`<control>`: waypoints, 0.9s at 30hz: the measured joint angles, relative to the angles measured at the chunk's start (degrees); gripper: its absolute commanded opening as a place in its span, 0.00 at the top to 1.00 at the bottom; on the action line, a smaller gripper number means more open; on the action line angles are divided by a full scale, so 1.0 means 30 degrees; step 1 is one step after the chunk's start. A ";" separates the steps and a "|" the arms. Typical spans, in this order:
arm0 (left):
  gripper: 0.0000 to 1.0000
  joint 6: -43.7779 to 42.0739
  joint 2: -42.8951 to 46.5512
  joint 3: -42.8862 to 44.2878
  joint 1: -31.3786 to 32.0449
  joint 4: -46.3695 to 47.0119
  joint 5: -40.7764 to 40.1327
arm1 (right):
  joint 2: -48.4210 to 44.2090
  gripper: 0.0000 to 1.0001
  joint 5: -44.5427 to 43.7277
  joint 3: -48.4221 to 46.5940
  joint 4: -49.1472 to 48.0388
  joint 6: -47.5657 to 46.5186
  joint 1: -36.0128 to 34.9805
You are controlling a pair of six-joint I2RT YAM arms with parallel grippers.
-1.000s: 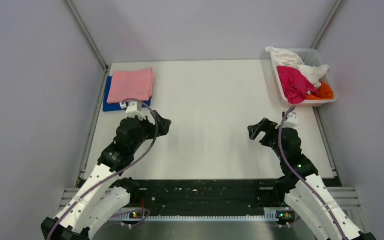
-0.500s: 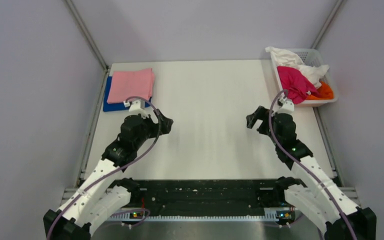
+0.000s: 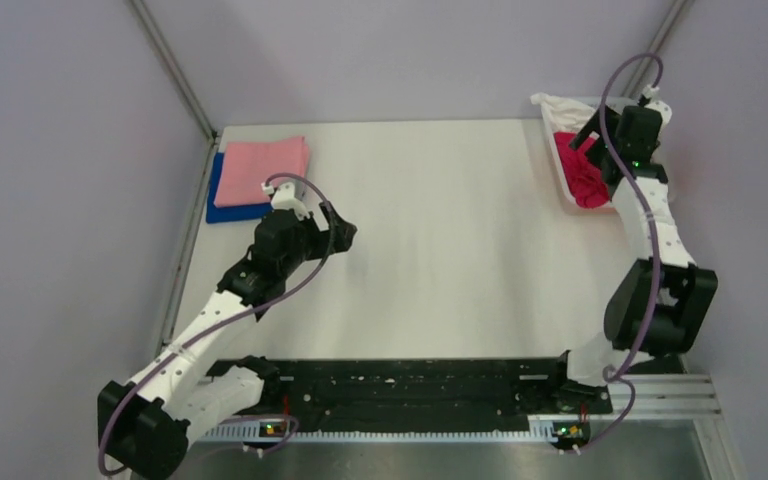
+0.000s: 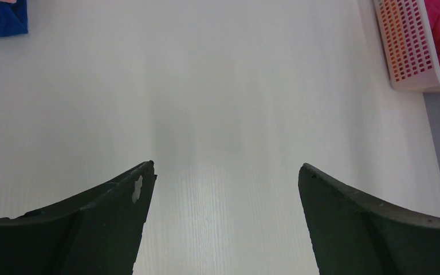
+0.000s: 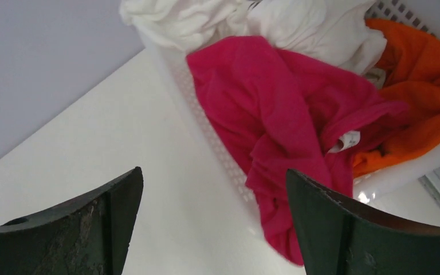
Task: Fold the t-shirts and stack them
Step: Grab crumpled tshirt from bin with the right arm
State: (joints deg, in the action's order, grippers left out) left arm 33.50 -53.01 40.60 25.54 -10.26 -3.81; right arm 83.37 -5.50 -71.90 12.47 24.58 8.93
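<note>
A folded light pink t-shirt point(image 3: 265, 168) lies on a folded royal blue t-shirt point(image 3: 222, 208) at the table's far left; a corner of the blue t-shirt also shows in the left wrist view point(image 4: 0, 17). A magenta-red t-shirt point(image 3: 580, 172) point(image 5: 275, 109), a white t-shirt point(image 3: 560, 106) point(image 5: 206, 17) and an orange t-shirt point(image 5: 429, 86) lie crumpled in the white basket point(image 3: 565, 195) point(image 5: 206, 132). My right gripper point(image 3: 587, 140) point(image 5: 213, 171) is open and empty, above the basket's left edge and the magenta-red shirt. My left gripper point(image 3: 338, 235) point(image 4: 226, 166) is open and empty over the bare table.
The white slotted basket point(image 4: 404, 46) stands at the table's far right corner, against the right wall. Grey walls close in the table point(image 3: 430, 250) on the left, back and right. A black rail runs along the near edge.
My right arm has swung from mid-table up and right to the basket. My left gripper has shifted slightly forward and right.
</note>
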 measured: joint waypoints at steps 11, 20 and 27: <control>0.01 -0.0073 -0.1377 0.0328 0.0000 0.0189 0.0452 | 0.6193 0.10 0.0313 -0.6084 0.6339 -0.2732 0.1654; 0.01 -0.0146 -0.1668 0.0437 0.0000 0.0168 0.0481 | 0.8160 0.44 -0.0423 -0.6120 0.6812 -0.3373 0.1596; 0.01 -0.0189 -0.1537 0.0474 0.0000 -0.0036 0.0401 | 0.9602 1.00 -0.0532 -0.6754 0.7118 -0.3650 0.1596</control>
State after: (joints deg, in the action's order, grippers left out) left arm 32.93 -57.63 42.02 25.54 -10.37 -2.61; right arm 112.18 -7.09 -92.16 33.82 13.63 13.72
